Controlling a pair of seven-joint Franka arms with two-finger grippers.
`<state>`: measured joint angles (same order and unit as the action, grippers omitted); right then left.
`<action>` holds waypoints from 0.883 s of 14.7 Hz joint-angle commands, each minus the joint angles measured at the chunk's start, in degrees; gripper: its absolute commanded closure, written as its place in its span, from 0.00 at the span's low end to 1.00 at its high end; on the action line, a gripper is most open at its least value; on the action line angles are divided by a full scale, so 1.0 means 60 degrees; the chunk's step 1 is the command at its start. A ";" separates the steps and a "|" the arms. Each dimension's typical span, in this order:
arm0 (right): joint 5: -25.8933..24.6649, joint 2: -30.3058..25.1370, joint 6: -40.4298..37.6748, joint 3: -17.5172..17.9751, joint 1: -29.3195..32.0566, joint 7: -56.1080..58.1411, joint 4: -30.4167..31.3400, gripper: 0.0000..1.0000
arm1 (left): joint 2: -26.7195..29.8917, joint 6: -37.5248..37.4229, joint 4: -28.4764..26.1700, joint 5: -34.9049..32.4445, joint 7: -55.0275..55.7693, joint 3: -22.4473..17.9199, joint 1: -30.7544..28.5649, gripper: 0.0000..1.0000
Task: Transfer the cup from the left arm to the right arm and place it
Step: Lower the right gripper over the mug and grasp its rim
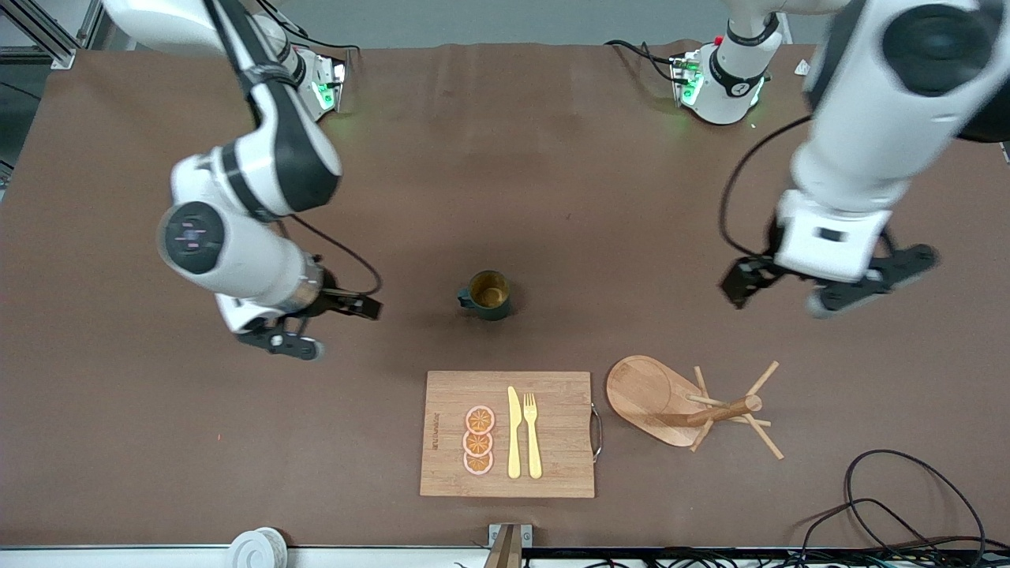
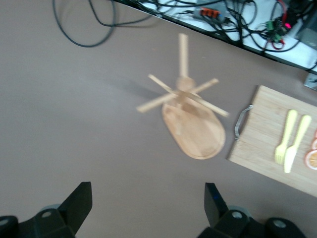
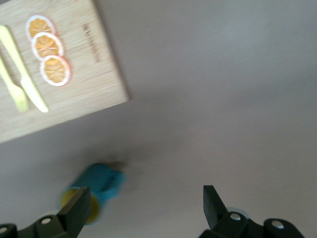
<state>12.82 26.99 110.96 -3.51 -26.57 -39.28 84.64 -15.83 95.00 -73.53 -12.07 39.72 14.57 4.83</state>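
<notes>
The dark teal cup (image 1: pixel 487 295) stands upright on the brown table near its middle, its yellow-brown inside showing and its handle toward the right arm's end. It also shows in the right wrist view (image 3: pixel 101 183), close beside one finger. My right gripper (image 1: pixel 341 325) is open and empty, over the table beside the cup toward the right arm's end; it shows in its own view too (image 3: pixel 146 206). My left gripper (image 1: pixel 777 301) is open and empty, over bare table toward the left arm's end, apart from the cup; its own view (image 2: pixel 148 203) shows only table between the fingers.
A wooden cutting board (image 1: pixel 560 394) with orange slices (image 1: pixel 478 441), a yellow knife and a fork (image 1: pixel 533 434) lies nearer the front camera than the cup. A wooden peg rack on an oval base (image 1: pixel 686 402) stands beside it. Black cables (image 1: pixel 892 505) lie at the front corner.
</notes>
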 commanded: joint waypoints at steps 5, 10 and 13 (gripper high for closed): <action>0.0382 0.1681 0.2598 -0.0090 -0.2380 -0.3792 -0.0162 0.00 | 0.1026 -0.1315 -0.0299 0.0313 -0.4388 0.0121 -0.2019 0.00; 0.0295 0.2312 0.3345 -0.0119 -0.3128 -0.4410 -0.0206 0.00 | 0.1729 -0.1829 -0.0663 0.1306 -0.6325 -0.0024 -0.2578 0.00; -0.0259 0.2576 0.3407 -0.0119 -0.3144 -0.4220 -0.0483 0.11 | 0.2942 -0.1407 -0.2358 0.1558 -0.6283 -0.0551 -0.1893 0.00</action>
<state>13.49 41.00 131.66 -3.51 -44.98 -64.59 84.02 -5.42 84.10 -77.97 -3.81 2.72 13.46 -9.62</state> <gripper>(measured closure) 0.035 0.000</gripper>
